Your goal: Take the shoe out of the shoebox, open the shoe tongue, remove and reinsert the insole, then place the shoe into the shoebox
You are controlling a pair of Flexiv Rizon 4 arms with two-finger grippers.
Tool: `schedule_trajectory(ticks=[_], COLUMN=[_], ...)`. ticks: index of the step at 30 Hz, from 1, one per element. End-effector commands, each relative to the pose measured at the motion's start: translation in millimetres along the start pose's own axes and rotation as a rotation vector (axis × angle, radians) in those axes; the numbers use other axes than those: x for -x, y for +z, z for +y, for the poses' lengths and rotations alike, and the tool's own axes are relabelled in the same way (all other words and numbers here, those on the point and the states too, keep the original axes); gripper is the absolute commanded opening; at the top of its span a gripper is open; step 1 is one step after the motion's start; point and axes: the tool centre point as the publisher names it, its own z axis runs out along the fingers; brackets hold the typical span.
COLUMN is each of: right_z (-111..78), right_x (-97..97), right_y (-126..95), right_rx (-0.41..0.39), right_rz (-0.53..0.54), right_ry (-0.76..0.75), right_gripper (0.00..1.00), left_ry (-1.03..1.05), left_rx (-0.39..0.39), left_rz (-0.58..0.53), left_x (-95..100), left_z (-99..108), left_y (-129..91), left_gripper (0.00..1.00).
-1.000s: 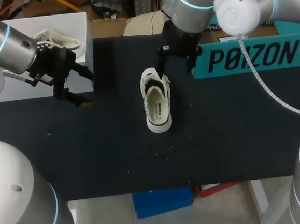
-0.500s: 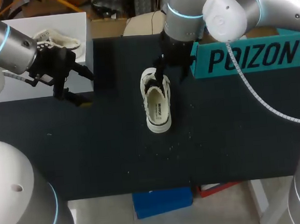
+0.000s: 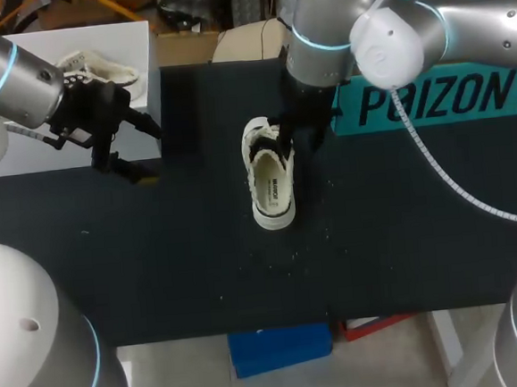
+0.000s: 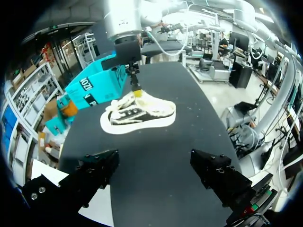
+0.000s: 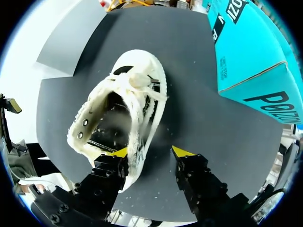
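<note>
The white shoe (image 3: 270, 175) stands on its sole on the black counter (image 3: 156, 255). The right pincer (image 5: 151, 152) hangs at one end of the shoe, its fingers apart astride the side wall. The left pincer (image 4: 151, 172) waits well off from the shoe, spread wide.

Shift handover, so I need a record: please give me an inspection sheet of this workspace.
Surface: black table mat with pale specks.
Job's things: white lace-up sneaker upright mid-mat; teal cardboard shoebox to its right.
Clutter: second pale shoe on white tray, far left.
Grippers: right gripper open, one tip at sneaker's rim; left gripper open, empty.
Cables: grey cable hanging from right arm.
Surroundings: blue crate on floor, boxes behind table.
</note>
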Motion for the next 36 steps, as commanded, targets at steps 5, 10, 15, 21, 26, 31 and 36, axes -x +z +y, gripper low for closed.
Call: schedule_trajectory(ticks=[5, 10, 15, 21, 26, 31, 36], right_z=[11.1, 8.0, 4.3, 2.4, 1.6, -5.7, -17.7], right_x=[-2.8, -0.9, 1.1, -0.4, -3.9, -4.9, 6.1], right_y=[27.5, 41.6, 46.7, 48.1, 39.9, 13.1, -26.2], right_rx=[-0.035, -0.060, -0.053, -0.039, -0.023, -0.030, -0.042], right_rz=[0.004, 0.000, -0.017, -0.028, -0.004, 0.001, -0.034], right_ry=[-0.023, -0.027, -0.002, 0.028, 0.024, -0.001, -0.065], right_gripper=[0.49, 0.49, 0.48, 0.00, 0.00, 0.00, 0.00], left_ry=[0.001, 0.001, 0.001, 0.001, 0.001, 0.001, 0.001], left_rx=[0.001, 0.001, 0.001, 0.001, 0.001, 0.001, 0.001], left_rz=[-0.003, -0.003, -0.003, -0.003, -0.003, -0.003, -0.003], left_x=[-0.7, -0.7, -0.7, -0.7, -0.7, -0.7, -0.7], left_z=[0.4, 0.4, 0.4, 0.4, 0.4, 0.4, 0.4], left_y=[1.1, 1.1, 1.1, 1.1, 1.1, 1.1, 1.1], left_gripper=[1.00, 1.00, 1.00, 1.00, 1.00, 1.00, 1.00])
